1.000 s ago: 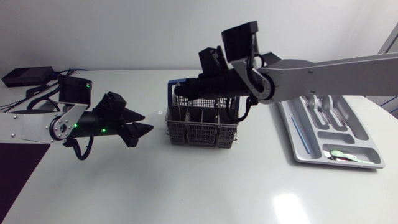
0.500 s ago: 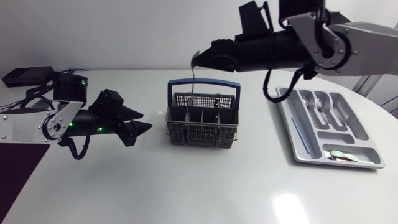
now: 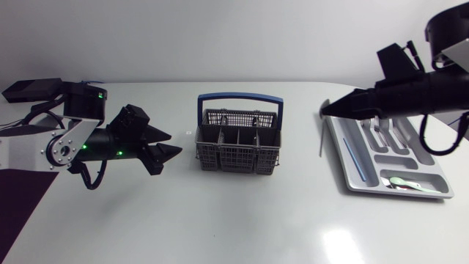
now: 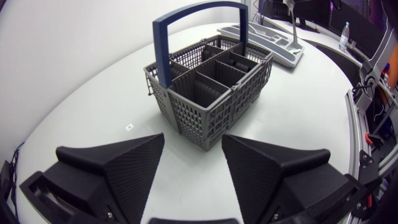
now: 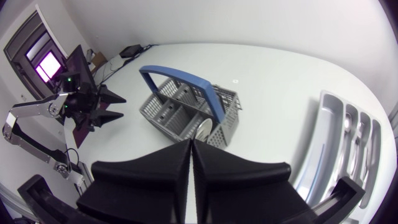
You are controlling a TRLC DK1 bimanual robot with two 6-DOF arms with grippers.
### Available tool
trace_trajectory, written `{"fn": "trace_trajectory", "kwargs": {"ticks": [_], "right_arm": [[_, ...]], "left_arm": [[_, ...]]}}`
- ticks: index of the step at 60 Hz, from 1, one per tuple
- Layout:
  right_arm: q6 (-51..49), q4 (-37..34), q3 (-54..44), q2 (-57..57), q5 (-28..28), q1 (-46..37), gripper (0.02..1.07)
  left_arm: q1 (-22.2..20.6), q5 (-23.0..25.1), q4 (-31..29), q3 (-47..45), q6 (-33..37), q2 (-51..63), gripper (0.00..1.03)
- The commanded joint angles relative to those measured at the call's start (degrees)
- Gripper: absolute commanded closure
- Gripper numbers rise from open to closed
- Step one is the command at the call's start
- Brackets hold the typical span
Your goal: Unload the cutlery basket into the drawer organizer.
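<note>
A silver utensil [image 3: 321, 139] clamped in the right gripper [image 3: 326, 110]
It hangs under the fingertips, just beside the drawer organizer [image 3: 352, 170]. The left gripper [image 3: 176, 144] stands wide apart, the cutlery basket [image 3: 238, 144] just ahead of it.

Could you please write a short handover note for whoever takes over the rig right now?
Left gripper: open and empty, pointing at the cutlery basket but apart from it.
Right gripper: shut on a piece of cutlery, which hangs over the table beside the drawer organizer, on the side nearest the basket.
Done: forks and a pale green spoon lie in the organizer. No cutlery shows in the basket's compartments.
Left: carry the held piece over its compartment and release it, then check that the basket is really empty.
</note>
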Motion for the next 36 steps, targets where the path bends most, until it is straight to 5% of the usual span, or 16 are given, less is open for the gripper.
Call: {"fn": "trace_trajectory", "kwargs": {"ticks": [1, 16, 36], "right_arm": [[-8.34, -3.65, -1.71, -1.37, -0.56, -5.17, 1.01], [-30.23, -9.36, -6.10, 1.09, 4.80, -20.56, 1.01], [-50.44, 0.48, -10.41, 6.98, 13.06, -33.83, 1.01]], "left_arm": [[-0.75, -0.61, -0.92, -0.40, -0.45, -1.30, 0.38], [-0.66, -1.75, -1.54, -0.58, -0.28, -1.83, 0.38], [-0.57, -2.37, -3.47, 0.21, -0.19, -2.79, 0.38]]}}
